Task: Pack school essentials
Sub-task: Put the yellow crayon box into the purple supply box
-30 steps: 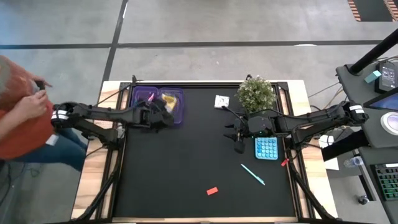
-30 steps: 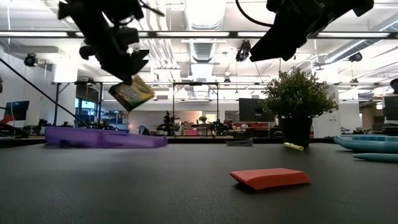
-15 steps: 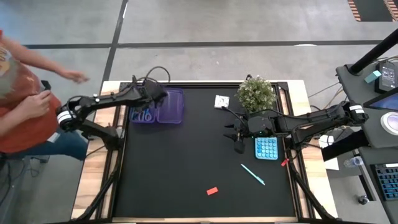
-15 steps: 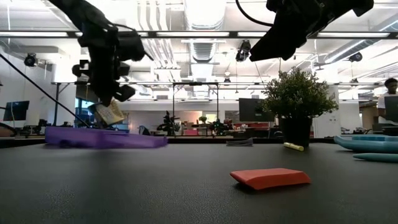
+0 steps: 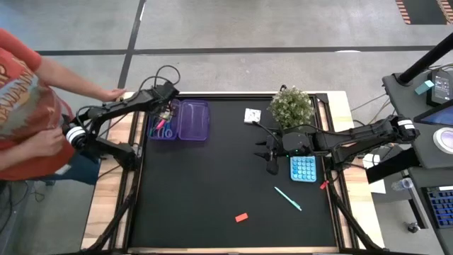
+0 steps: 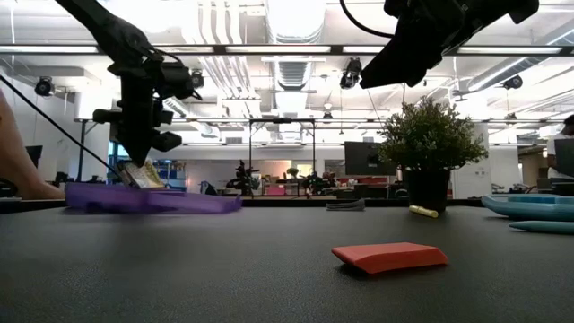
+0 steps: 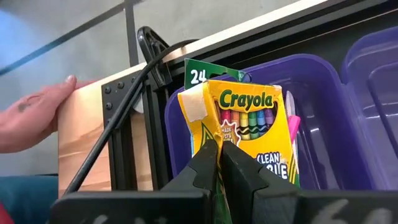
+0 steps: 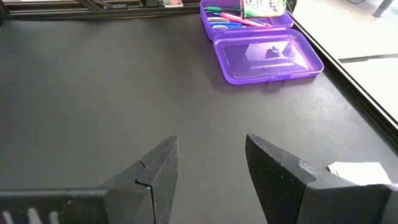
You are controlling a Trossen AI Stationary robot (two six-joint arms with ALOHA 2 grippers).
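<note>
My left gripper (image 5: 168,112) is over the left half of the open purple case (image 5: 181,120) at the table's far-left corner, shut on the yellow-green crayon box (image 7: 249,124). In the low view the crayon box (image 6: 142,174) hangs at the case's rim. Blue-handled scissors and pink and teal pens (image 8: 227,18) lie in that half. My right gripper (image 5: 271,161) hovers open over bare mat right of centre, beside a teal calculator (image 5: 303,168). A teal pen (image 5: 288,199) and the red eraser (image 5: 241,217) lie flat near the table's near edge. A white pad (image 5: 252,115) lies by the plant. My left gripper pinches the crayon box between its two fingers at the box's near end (image 7: 214,134), the fingers (image 7: 205,165) coming from above and pointing down. The box hangs tilted below them with its free end (image 6: 143,179) down in the case's left half. Whether it rests on the case I cannot tell.
A person stands at the table's left, one hand (image 5: 113,94) on the wooden far-left corner close to my left arm. A potted plant (image 5: 291,106) stands at the far right. The middle of the black mat (image 5: 212,177) is bare.
My left gripper has carried the crayon box from above the case's right half toward the table's far-left corner and down, until the box hangs at the left half. The person's hand has reached onto the far-left corner.
</note>
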